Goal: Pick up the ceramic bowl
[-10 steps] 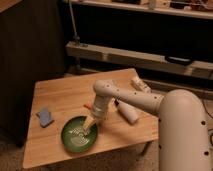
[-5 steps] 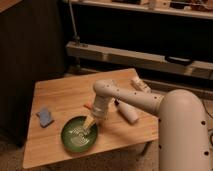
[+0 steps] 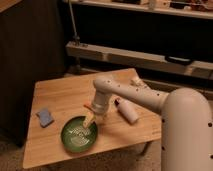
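Wooden table (image 3: 65, 95), light-toned, square top, carrying several loose items around the gripper (image 3: 90, 120), which hangs low over its front half. Green bowl (image 3: 79, 134) directly below the gripper at its far-right rim; blue sponge (image 3: 45, 117) well to the gripper's left near the table edge. White bottle (image 3: 128, 110) lying on its side, right of the gripper.
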`<state>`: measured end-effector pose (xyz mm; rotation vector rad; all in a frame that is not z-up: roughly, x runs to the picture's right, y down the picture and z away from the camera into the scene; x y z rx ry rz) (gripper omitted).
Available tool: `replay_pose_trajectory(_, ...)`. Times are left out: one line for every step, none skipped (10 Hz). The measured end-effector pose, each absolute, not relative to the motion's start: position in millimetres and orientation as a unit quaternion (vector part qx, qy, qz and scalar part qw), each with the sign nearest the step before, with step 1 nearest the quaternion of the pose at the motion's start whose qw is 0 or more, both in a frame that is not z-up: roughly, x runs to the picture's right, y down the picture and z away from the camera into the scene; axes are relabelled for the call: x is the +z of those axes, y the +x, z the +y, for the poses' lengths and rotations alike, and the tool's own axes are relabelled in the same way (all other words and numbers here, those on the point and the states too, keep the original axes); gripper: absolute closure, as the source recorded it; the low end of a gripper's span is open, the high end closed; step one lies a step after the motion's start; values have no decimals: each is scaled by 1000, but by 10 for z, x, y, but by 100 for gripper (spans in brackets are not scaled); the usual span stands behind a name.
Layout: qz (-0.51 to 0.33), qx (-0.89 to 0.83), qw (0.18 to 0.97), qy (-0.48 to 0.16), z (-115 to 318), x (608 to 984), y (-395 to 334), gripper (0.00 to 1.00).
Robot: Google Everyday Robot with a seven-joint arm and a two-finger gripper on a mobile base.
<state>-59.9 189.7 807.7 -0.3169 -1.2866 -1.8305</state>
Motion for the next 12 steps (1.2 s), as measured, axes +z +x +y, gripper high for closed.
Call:
replay_pose_trajectory(-515, -733, 427, -127, 1902, 8074, -598, 20)
replay_pose_trajectory(-513, -735, 427, -124, 1907, 8072, -608, 20)
replay_pose_trajectory(-506, -738, 431, -112, 1896, 8065, -647, 20)
replay_pose_trajectory(-496, -742, 441, -95, 1894, 8064, -671, 20)
replay_pose_trajectory(-495, -742, 443, -87, 1895, 8061, -701, 20)
replay_pose_trajectory(-493, -746, 443, -74, 1896, 8041, -755, 20)
replay_pose_trajectory(-491, -747, 443, -67, 1902, 8040, -767, 20)
replay_pose_trajectory(-491, -747, 444, -58, 1912, 8051, -780, 20)
replay_pose_trajectory(-494, -744, 448, -50, 1920, 8066, -778, 20)
replay_pose_trajectory(-496, -741, 451, -44, 1934, 8082, -766, 20)
replay_pose_trajectory(-500, -737, 453, -38, 1959, 8114, -778, 25)
replay_pose_trajectory(-504, -734, 454, -35, 1984, 8146, -798, 34)
